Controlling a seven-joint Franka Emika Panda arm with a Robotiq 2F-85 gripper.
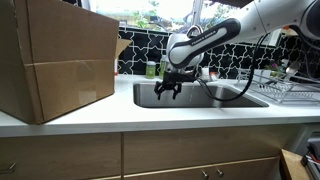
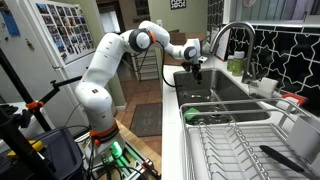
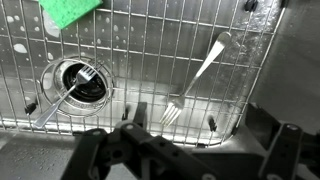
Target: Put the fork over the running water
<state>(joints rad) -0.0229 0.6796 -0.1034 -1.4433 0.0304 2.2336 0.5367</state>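
Two forks point(image 3: 197, 75) flat on sink grid point(image 3: 130, 40), lying diagonally, one with tines lower-left, handle upper-right; fingers point(image 3: 92, 152) spread, empty

Silver fork point(image 3: 196, 77) flat on sink grid point(image 3: 140, 60)

Cardboard box point(image 1: 55, 60): plain brown. Counter point(image 1: 150, 118) white, cabinets point(image 1: 170, 155) tan wood. Wall tiles point(image 1: 140, 48) black w/ white grout in a curvy lattice pattern. Arm point(image 1: 215, 38) white w/ black joints; gripper point(image 1: 168, 96) black. Sink point(image 1: 225, 97) grey steel. Wire grid point(image 3: 130, 50) silver, fork point(image 3: 197, 78) silver too. Sponge point(image 3: 68, 10) bright green. Bottle point(image 1: 152, 69) by sink also green.
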